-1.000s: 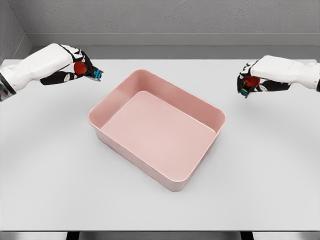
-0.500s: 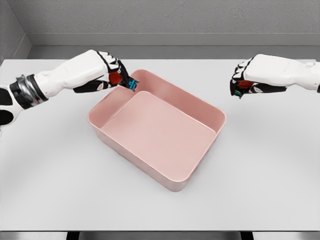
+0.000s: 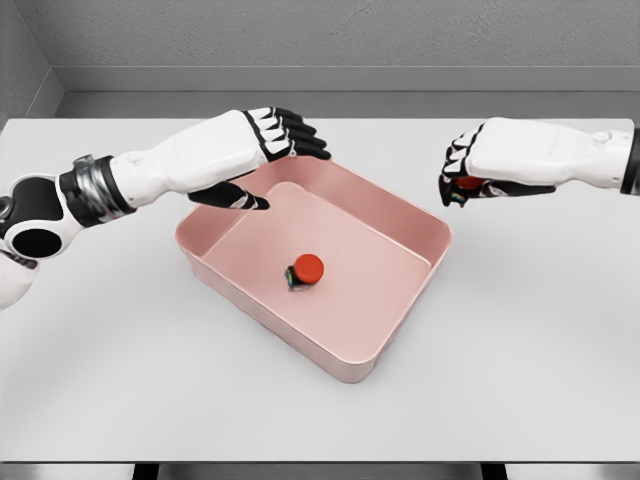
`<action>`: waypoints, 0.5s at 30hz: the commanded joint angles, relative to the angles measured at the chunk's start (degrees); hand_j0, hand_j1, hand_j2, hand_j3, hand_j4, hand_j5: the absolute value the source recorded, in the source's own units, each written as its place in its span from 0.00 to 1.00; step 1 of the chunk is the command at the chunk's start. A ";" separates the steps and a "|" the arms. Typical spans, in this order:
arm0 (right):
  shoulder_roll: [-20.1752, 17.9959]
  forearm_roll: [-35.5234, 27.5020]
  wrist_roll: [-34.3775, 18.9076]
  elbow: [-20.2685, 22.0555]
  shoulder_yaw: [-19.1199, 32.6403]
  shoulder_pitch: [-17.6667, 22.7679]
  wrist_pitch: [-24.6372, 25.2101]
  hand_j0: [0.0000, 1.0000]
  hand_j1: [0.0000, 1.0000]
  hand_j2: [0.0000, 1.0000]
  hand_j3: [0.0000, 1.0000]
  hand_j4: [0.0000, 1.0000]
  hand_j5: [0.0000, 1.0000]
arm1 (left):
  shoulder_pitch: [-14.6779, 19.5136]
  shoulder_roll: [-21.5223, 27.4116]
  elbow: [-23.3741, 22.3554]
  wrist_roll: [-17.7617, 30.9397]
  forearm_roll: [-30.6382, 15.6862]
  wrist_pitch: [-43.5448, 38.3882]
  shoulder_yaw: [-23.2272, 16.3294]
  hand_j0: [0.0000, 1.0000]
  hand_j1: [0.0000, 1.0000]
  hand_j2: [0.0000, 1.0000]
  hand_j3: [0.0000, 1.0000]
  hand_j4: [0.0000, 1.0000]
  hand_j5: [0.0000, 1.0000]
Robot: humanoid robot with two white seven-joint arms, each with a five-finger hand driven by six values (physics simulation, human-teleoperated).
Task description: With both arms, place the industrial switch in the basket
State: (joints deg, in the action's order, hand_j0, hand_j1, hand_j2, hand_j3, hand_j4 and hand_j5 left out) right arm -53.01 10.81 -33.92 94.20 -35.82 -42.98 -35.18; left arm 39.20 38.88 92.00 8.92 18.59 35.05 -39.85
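I find the left hand [image 3: 268, 150] spread wide over the basket [image 3: 215, 225] at its 11 o'clock corner, holding nothing. Half a second ago it gripped a red-capped switch [image 3: 305, 270]; that now lies on the basket floor near centre. The right hand [image 3: 470, 178], at 2 o'clock over the desk [image 3: 520, 350], stays clenched on a second switch [image 3: 467, 185].

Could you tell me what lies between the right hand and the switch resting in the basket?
In the head view, only the pink basket's far right wall and bare floor separate the right hand from the dropped switch.
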 commanded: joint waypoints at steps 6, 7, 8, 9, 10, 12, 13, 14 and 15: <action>1.15 -0.27 -0.01 2.91 -0.66 0.00 0.18 0.42 0.42 0.42 0.42 0.42 0.42 | -0.26 7.35 -1.03 -0.40 -3.29 -0.05 3.55 1.00 1.00 1.00 1.00 1.00 1.00; 1.59 -0.27 -0.01 2.91 -0.66 -0.09 0.18 0.42 0.42 0.42 0.42 0.42 0.42 | -0.62 7.71 -1.47 -0.40 -3.65 -0.05 4.43 1.00 1.00 1.00 1.00 1.00 1.00; 2.21 -0.09 -0.01 2.91 -0.74 -0.09 0.18 0.42 0.42 0.42 0.42 0.42 0.42 | -0.88 8.84 -2.26 -0.48 -4.26 -0.05 4.96 1.00 1.00 1.00 1.00 1.00 1.00; 2.74 0.00 -0.01 2.91 -0.74 -0.09 0.18 0.42 0.42 0.42 0.42 0.42 0.42 | -1.84 10.25 -2.26 -0.48 -4.52 -0.05 5.92 1.00 1.00 1.00 1.00 1.00 1.00; 3.18 0.09 -0.01 2.91 -0.74 -0.09 0.18 0.43 0.43 0.43 0.43 0.43 0.43 | -3.16 10.60 -2.35 -0.48 -4.61 -0.05 6.98 1.00 1.00 1.00 1.00 1.00 1.00; 4.23 0.17 -0.01 2.91 -0.83 -0.18 0.18 0.43 0.43 0.43 0.43 0.43 0.43 | -4.83 12.71 -3.41 -0.48 -4.88 -0.05 7.15 1.00 1.00 1.00 1.00 1.00 1.00; 4.76 0.17 -0.27 2.91 -0.83 -0.18 0.18 0.43 0.43 0.43 0.43 0.43 0.43 | -5.80 13.68 -3.84 -0.48 -4.88 -0.05 7.42 1.00 1.00 1.00 1.00 1.00 1.00; 5.72 0.17 -0.80 2.91 -0.83 -0.18 0.18 0.43 0.43 0.43 0.43 0.43 0.43 | -6.77 14.30 -4.29 -0.57 -4.96 -0.05 8.12 1.00 1.00 1.00 1.00 1.00 1.00; 6.69 0.26 -1.08 2.83 -0.83 -0.18 0.18 0.43 0.43 0.43 0.43 0.43 0.43 | -8.08 14.74 -4.64 -0.57 -5.58 -0.05 9.44 1.00 1.00 1.00 1.00 1.00 1.00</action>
State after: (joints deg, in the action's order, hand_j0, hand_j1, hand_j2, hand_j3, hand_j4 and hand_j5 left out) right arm -47.83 11.32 -34.54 97.05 -36.66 -43.07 -35.19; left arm 30.24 51.92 88.21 8.45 14.10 35.06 -31.99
